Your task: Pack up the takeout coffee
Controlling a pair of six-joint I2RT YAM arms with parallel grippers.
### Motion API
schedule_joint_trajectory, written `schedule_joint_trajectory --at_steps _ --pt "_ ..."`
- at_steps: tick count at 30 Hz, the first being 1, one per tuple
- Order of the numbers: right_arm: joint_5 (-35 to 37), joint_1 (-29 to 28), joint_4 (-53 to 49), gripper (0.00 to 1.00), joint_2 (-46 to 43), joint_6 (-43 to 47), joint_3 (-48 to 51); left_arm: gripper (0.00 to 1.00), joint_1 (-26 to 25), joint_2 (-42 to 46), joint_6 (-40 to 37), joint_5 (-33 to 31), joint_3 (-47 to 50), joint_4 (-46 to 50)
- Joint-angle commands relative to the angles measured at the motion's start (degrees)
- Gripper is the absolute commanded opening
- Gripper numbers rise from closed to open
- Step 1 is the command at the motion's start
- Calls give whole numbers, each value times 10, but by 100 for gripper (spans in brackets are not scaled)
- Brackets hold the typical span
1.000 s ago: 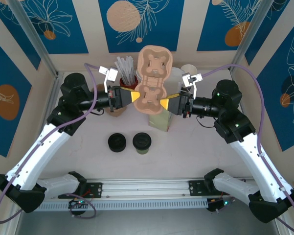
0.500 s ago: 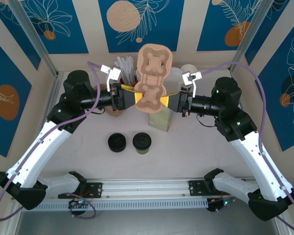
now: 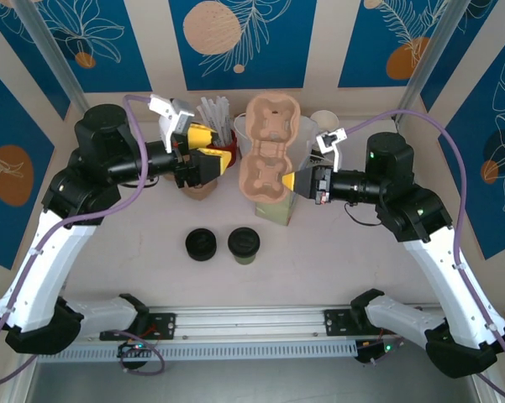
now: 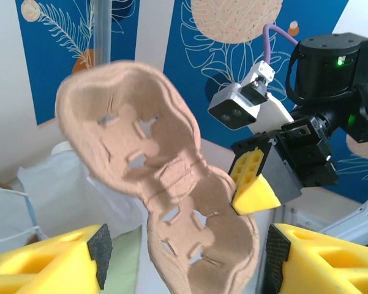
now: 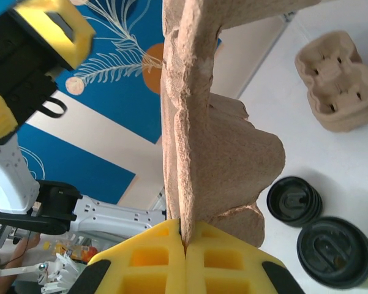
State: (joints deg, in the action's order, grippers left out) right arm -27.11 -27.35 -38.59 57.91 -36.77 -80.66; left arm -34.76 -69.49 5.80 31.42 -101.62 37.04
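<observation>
The takeout coffee (image 3: pixel 244 244), a pale green cup with a black lid, stands on the table near the front; its lid (image 5: pixel 337 251) also shows low in the right wrist view. Above the table hangs a tan pulp cup carrier (image 3: pixel 269 149), held upright and a little tilted. My right gripper (image 3: pixel 297 180) is shut on its right edge, and the pinched rim (image 5: pixel 185 236) runs between the yellow pads. My left gripper (image 3: pixel 208 149) stands open, off to the carrier's left and apart from it. In the left wrist view the carrier (image 4: pixel 165 184) hangs ahead of the open left gripper (image 4: pixel 184 263).
A low stack of black lids (image 3: pixel 202 244) sits left of the coffee. A pale green box (image 3: pixel 277 210) stands under the carrier. Straws in a red holder (image 3: pixel 217 117) and cream cups (image 3: pixel 323 122) line the back. More pulp carriers (image 5: pixel 337 89) lie on the table.
My left gripper has opened, let go of the carrier and drawn back to the left. The carrier now hangs from the right gripper alone and has tilted slightly.
</observation>
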Motion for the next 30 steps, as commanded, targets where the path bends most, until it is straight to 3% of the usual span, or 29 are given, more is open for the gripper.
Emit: schedule_joint_trajectory --at_steps 1,8,14,30 --pt "-30 2 -52 0 9 11 -15 68 -14 -7 -100 0 -19 42" --pt "-28 -13 -86 0 25 37 -30 68 -38 -18 -206 7 -16 65" --pt "-34 -34 -103 0 52 48 -55 69 -83 -58 -277 -76 -41 136" --pt "-27 -85 -126 0 84 68 -69 67 -123 -95 -340 -182 -52 201"
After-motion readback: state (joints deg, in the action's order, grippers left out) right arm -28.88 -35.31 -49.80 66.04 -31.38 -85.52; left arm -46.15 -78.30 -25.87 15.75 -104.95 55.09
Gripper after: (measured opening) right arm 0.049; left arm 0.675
